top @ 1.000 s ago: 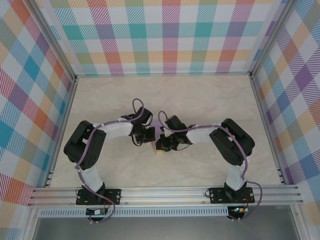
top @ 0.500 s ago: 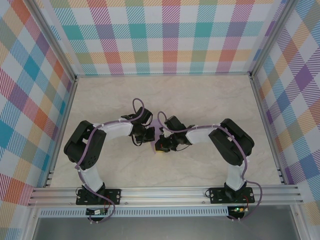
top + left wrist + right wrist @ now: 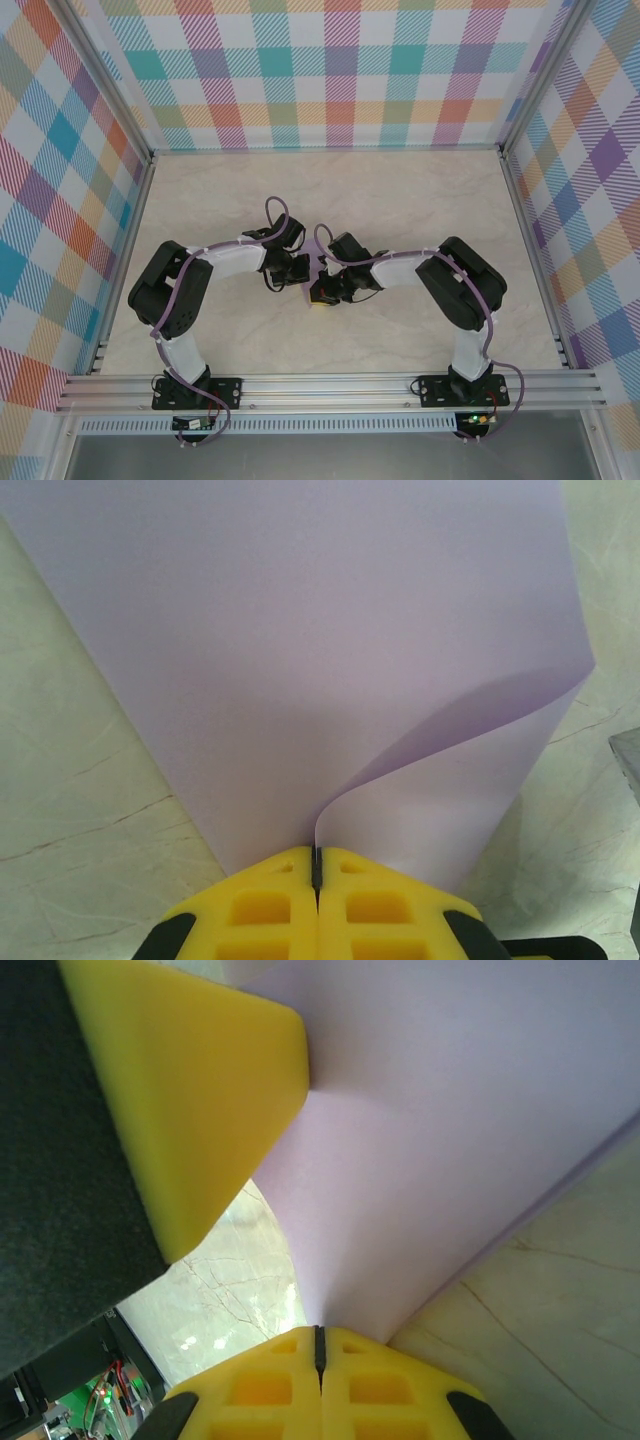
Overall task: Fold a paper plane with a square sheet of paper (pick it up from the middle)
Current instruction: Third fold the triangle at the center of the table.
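The square sheet of paper [image 3: 318,246] is pale lavender and lies on the table's middle, between the two arms. In the left wrist view the sheet [image 3: 300,660] spreads away from my left gripper [image 3: 316,858], whose yellow fingers are shut on its near edge. The sheet's right side curls over in a soft bend. My right gripper [image 3: 319,1335] is also shut on the sheet [image 3: 450,1110], pinching an edge. A yellow finger [image 3: 190,1080] of the left gripper presses against the paper close by. From above, the left gripper [image 3: 303,268] and the right gripper [image 3: 320,288] almost touch.
The marble-patterned tabletop [image 3: 400,200] is ringed by plaid walls [image 3: 340,70] at the back and on both sides. An aluminium rail [image 3: 330,385] runs along the near edge by the arm bases. Bare table lies to the back, left and right of the arms.
The right gripper has crept slightly left, closer to the left gripper. Both stay shut on the sheet.
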You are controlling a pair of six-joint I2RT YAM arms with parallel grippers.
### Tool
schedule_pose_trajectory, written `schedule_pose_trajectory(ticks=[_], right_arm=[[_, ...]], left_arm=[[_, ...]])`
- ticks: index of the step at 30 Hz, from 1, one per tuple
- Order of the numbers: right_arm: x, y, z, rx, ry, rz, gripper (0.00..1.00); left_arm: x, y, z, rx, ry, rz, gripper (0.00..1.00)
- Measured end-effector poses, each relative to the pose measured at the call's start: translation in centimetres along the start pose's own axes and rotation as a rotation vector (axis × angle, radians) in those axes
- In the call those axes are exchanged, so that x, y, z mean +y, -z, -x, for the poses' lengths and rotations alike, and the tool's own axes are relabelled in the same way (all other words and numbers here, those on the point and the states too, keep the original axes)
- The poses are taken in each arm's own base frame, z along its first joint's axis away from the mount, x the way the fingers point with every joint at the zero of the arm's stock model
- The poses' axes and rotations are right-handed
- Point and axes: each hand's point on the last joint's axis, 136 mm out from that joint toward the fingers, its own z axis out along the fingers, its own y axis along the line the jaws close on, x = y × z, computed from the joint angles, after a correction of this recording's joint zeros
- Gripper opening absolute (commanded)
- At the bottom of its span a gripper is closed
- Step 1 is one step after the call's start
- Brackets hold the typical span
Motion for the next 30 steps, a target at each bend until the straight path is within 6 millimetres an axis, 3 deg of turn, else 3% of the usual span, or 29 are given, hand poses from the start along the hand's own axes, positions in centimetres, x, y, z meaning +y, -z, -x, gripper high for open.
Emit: schedule_pose_trajectory(ticks=[12, 15, 23, 30], right_arm=[[0.4, -0.6, -0.8, 0.015, 0.018, 0.003, 0.04], [0.3, 0.2, -0.5, -0.008, 0.011, 0.001, 0.04], [0.2, 4.9, 4.4, -0.180, -0.032, 0.020, 0.04], [-0.2, 3.8, 5.0, -0.156, -0.045, 0.012, 0.04]], left_arm=[[0.0, 0.0, 0.0, 0.000, 0.000, 0.000, 0.00], [0.0, 0.0, 0.0, -0.001, 0.000, 0.000, 0.00], [0.0, 0.0, 0.0, -0.001, 0.000, 0.000, 0.00], [-0.1, -0.1, 0.2, -0.001, -0.001, 0.000, 0.00]])
